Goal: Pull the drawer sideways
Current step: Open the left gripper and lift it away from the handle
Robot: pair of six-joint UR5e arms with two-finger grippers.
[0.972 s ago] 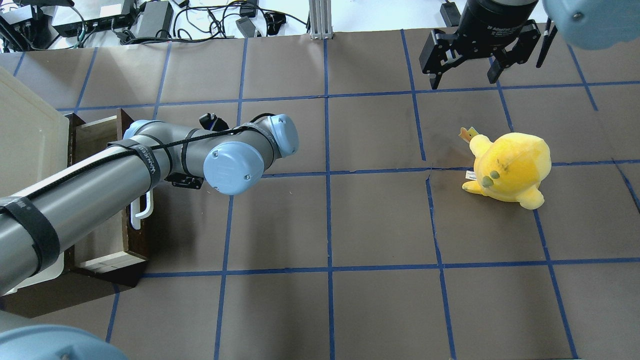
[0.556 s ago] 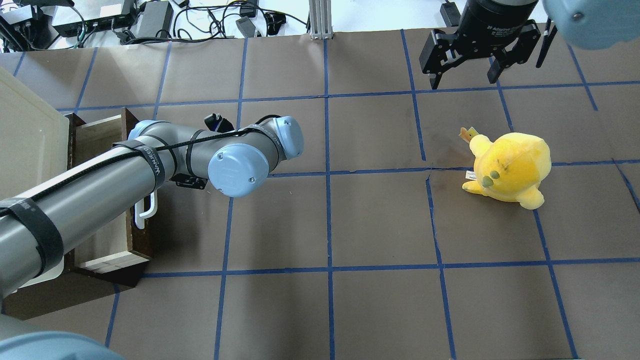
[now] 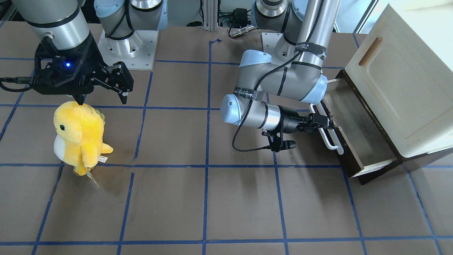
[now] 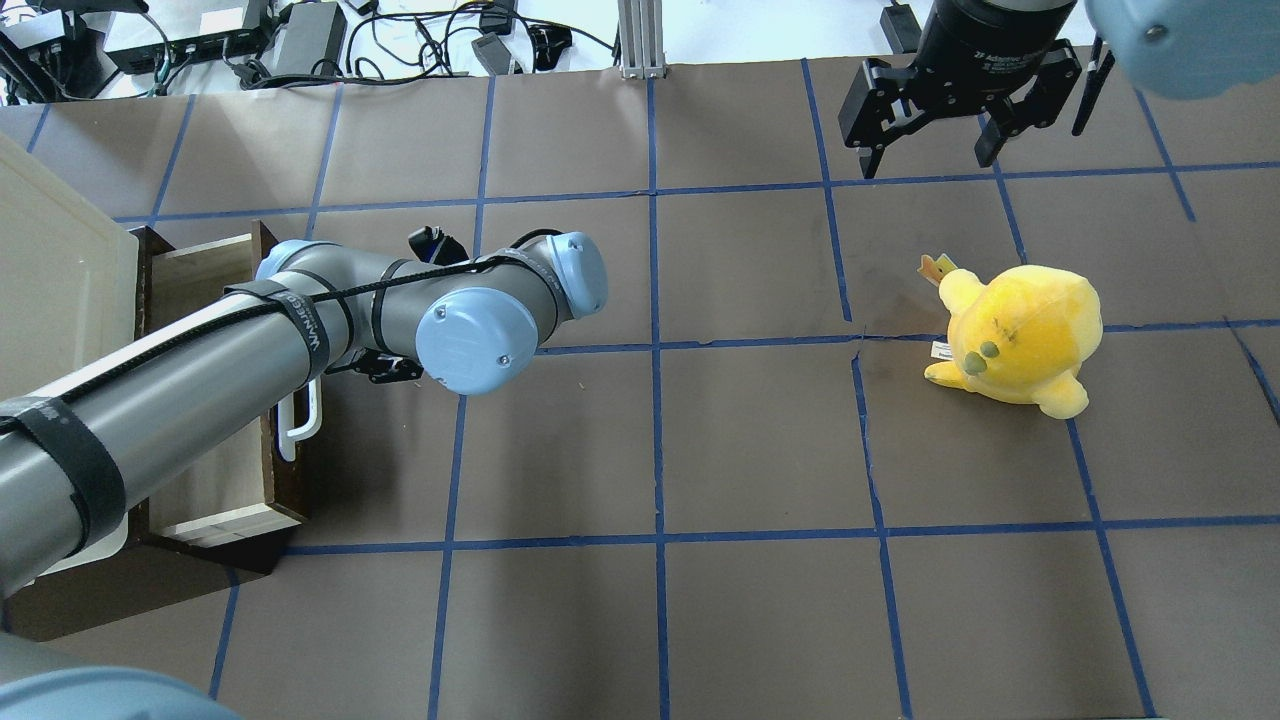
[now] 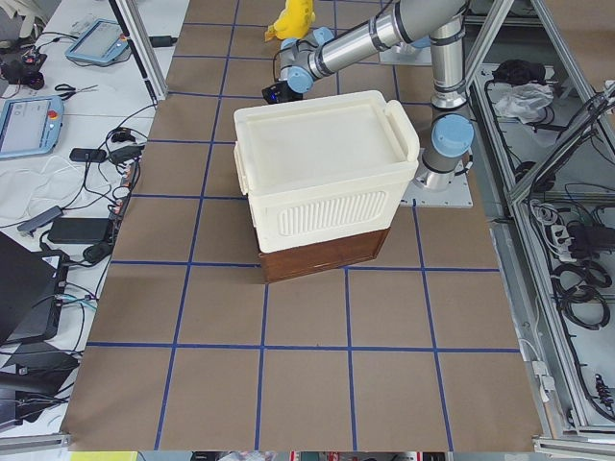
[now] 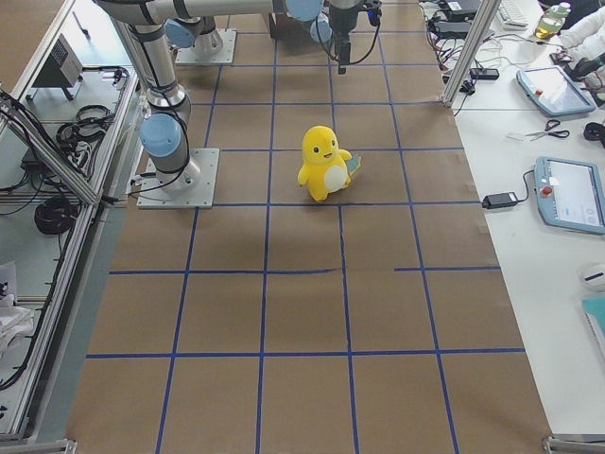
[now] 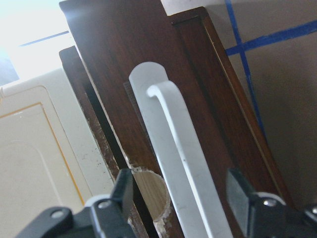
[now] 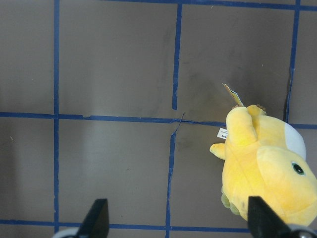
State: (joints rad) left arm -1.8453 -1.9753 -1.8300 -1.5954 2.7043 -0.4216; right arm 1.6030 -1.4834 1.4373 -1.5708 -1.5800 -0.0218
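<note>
The drawer [image 3: 351, 160] has a dark brown front and a long white bar handle [image 3: 332, 143]. It stands pulled out sideways from under the cream cabinet, with its pale inner tray [image 3: 354, 124] showing. My left gripper [image 3: 327, 122] is open at the handle. In the left wrist view its fingers [image 7: 124, 191] straddle the handle [image 7: 168, 139], with gaps on both sides. In the overhead view the left arm hides most of the gripper, and the handle [image 4: 302, 425] shows below the arm. My right gripper [image 4: 926, 165] is open and empty, far from the drawer.
The cream-white cabinet [image 3: 400, 92] with a small brown handle [image 3: 370, 51] sits over the drawer at the table's left end. A yellow plush toy [image 4: 1015, 340] stands on the right half, just below my right gripper [image 8: 178, 223]. Cables and power supplies [image 4: 300, 35] lie beyond the far edge.
My left arm has shifted slightly right in the overhead view, and the drawer with its handle has slid a little further out. The right arm and the plush have not moved.
</note>
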